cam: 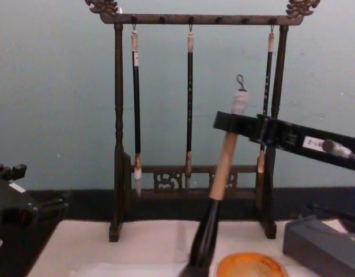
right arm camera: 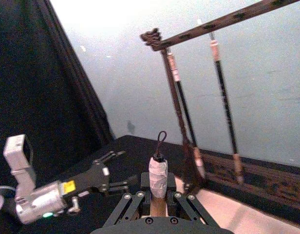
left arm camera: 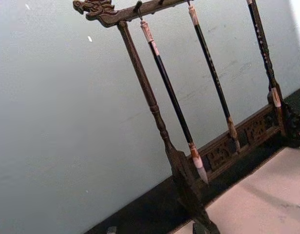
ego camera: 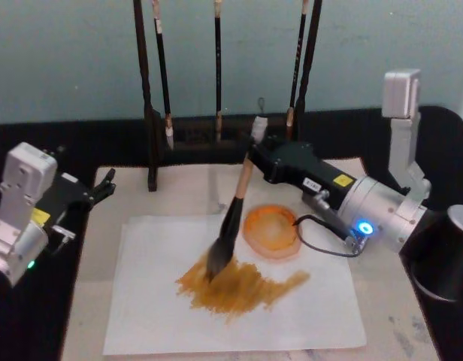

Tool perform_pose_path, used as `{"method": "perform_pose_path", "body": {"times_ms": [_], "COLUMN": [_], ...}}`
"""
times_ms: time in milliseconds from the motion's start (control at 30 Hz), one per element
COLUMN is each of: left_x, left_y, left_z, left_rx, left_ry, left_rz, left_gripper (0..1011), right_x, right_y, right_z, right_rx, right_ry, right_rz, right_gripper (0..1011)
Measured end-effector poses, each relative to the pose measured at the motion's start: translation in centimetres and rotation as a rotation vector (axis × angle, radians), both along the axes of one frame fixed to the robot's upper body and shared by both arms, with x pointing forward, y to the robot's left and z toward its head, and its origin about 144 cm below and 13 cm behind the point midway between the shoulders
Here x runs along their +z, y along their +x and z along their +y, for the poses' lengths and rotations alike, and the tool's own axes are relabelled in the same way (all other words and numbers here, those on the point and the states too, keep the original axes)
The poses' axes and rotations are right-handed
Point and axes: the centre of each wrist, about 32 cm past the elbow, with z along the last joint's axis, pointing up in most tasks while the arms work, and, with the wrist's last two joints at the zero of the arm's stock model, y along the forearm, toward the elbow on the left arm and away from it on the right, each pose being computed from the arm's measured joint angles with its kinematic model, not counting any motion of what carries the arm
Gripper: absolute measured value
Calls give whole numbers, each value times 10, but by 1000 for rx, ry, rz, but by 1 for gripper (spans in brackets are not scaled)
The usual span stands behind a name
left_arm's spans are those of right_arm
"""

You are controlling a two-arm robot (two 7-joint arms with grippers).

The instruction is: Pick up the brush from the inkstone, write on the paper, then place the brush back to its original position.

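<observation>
Chest view: brush (cam: 222, 173) bristles cut off at frame edge, inkstone (cam: 249, 266) partly cut too. Head view: bristle tip merges w/ ochre smear (ego camera: 239, 286) on paper (ego camera: 152, 308); exact contact unclear. Brush stands tilted just left of inkstone, off it. R gripper (ego camera: 255, 155) clenched on handle's upper end, behind inkstone. L gripper (ego camera: 104, 184) idle, fingers spread, well left of inkstone, off paper.

No text you can read, yellow sticker (ego camera: 341, 180) and white sticker (ego camera: 313, 183) on the right arm (ego camera: 370, 204) behind the inkstone (ego camera: 271, 232), print too small
</observation>
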Motion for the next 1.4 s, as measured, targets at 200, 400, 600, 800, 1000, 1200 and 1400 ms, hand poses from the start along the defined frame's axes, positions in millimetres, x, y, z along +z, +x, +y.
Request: {"method": "perform_pose_path", "body": {"times_ms": [200,400,600,800,1000,1200,1400], "left_x": [0,0,0,0,0,0,0], "left_y": [0,0,0,0,0,0,0], "left_z": [0,0,0,0,0,0,0], "left_rx": [0,0,0,0,0,0,0], "left_ry": [0,0,0,0,0,0,0], "left_rz": [0,0,0,0,0,0,0], "left_gripper": [1010,1010,1010,1010,1010,1010,1010], "right_x": [-4,-10,-18,-19,-18,-14,-12], "right_y": [1,3,5,7,7,8,9], "right_z": [12,18,18,11,3,-5,-9], "right_rx": [45,63,57,24,-11,-45,-65], "right_ry": [-1,-18,-50,-77,-87,-80,-71], "right_rz": [20,42,67,72,70,58,52], "right_gripper": [184,184,184,184,184,184,184]}}
